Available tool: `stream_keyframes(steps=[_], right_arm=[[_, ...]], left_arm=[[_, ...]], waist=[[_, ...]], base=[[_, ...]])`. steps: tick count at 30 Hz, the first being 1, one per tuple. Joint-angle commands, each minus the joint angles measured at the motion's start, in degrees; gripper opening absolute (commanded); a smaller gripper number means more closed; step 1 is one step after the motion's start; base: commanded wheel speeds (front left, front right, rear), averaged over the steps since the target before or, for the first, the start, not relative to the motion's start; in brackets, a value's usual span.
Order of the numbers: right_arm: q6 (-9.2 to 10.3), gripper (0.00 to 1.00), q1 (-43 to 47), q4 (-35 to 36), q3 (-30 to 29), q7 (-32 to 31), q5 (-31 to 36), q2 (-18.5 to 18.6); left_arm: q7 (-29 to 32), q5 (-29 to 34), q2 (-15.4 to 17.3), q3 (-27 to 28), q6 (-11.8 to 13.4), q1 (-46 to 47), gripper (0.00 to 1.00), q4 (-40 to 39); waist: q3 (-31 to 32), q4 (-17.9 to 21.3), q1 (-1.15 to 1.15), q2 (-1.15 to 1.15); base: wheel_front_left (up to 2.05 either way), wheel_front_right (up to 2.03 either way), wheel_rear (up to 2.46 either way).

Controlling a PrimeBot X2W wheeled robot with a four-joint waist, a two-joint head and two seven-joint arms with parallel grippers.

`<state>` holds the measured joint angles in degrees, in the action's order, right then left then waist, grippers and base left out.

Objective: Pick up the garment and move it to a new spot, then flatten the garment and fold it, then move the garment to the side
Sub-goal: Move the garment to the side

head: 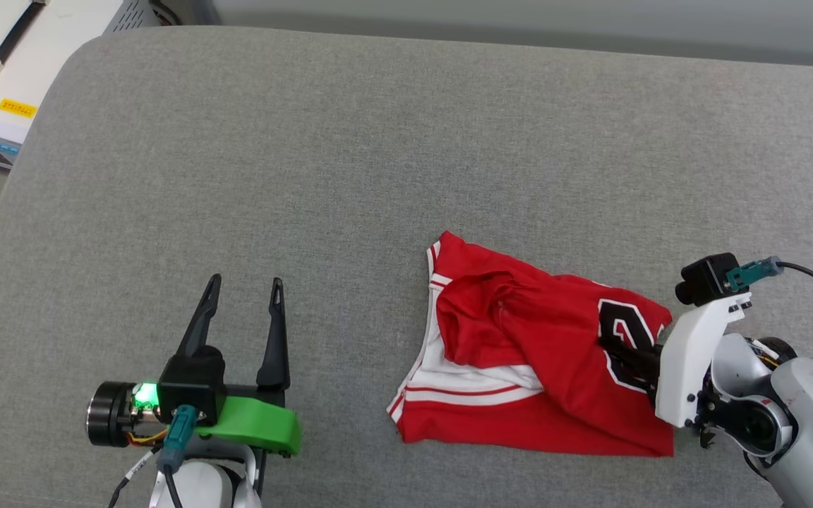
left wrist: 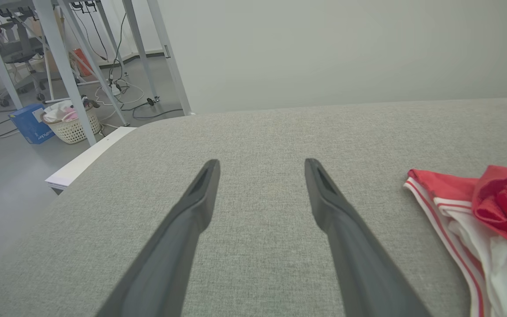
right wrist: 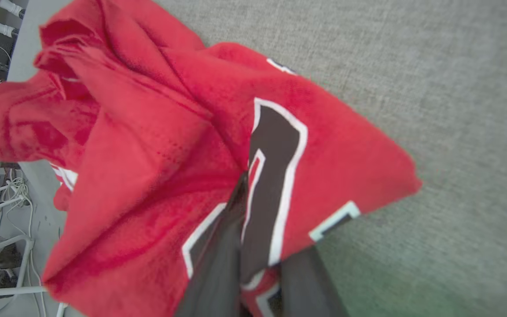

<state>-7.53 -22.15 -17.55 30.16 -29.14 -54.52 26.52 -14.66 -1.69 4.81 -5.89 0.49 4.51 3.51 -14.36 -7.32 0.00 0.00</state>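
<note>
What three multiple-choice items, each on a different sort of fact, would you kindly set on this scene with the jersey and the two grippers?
1. Where on the grey cushion does the garment lie?
A) at its far left corner
B) on the robot's right, at the right gripper
C) hanging off its far edge

2. What colour are its numerals?
A) blue
B) yellow
C) black, edged white

3. How does the left gripper stand?
A) open, apart from the garment
B) shut on a sleeve
C) shut on nothing

Answers:
1 B, since the right gripper's fingers pinch the cloth at the numerals.
2 C, as the head and right wrist views show black with a white outline.
3 A, as its fingers stand spread over bare cushion.
</note>
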Motion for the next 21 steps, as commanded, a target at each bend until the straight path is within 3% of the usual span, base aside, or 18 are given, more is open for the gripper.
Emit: stream_keyframes(steps=[1,10,21], right_arm=[[0.04,0.00,-0.5,-0.3,1.7,1.3,0.6,0.3],[0.04,0.00,-6.8,6.4,7.8,11.6,7.8,7.5],[0.04,0.00,-10.1,15.5,10.3,10.2,10.4,15.6]], left_arm=[[-0.3,0.5,-0.4,0.0,0.0,0.7,1.00,0.2],[-0.3,0.6,-0.2,0.4,0.4,-1.1,1.00,0.1],[-0.3,0.4,-0.2,1.4,1.2,-2.5,1.00,-1.5]], waist=[[0.5,0.2,0.00,0.00],[3.7,2.8,0.00,0.00],[4.0,12.9,0.00,0.00]], base=[[0.00,0.00,0.00],[0.00,0.00,0.00],[0.00,0.00,0.00]])
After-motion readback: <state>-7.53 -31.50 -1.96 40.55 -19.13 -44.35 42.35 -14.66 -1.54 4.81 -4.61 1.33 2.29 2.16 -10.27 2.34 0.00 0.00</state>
